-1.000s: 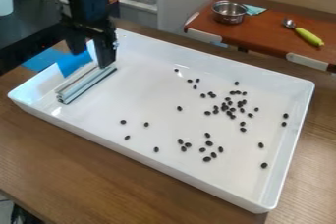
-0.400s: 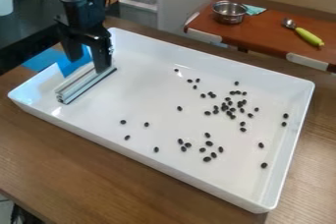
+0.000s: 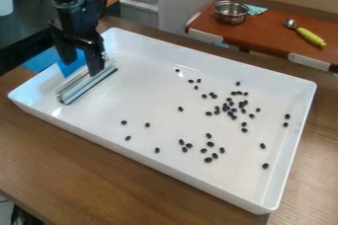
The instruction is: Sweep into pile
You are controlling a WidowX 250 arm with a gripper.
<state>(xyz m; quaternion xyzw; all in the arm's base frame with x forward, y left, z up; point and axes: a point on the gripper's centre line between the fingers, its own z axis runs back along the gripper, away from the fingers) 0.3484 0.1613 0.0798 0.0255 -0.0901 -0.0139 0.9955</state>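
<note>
1. Black two-finger gripper: seen at far left, hung over the tray's left end; fingers spread apart, wide gap between. Contact with the sweeping tool cannot be told; no grip on it can be confirmed.
2. Long silvery ridged bar with dark lower edge, sweeping tool: laid slantwise at the tray's left end, just below the gripper. Upright blue flat piece seen just beside it, partly covered by the gripper.
3. Small black oval beans: scattered in tray; densest cluster right of centre, looser group toward near side, a few strays at left and along right wall.
4. White rectangular shallow tray: set on brown wood-grain table.
5. Far right, reddish-brown side table: round metal pot, teal cloth, metal spoon with lime-green handle.
</note>
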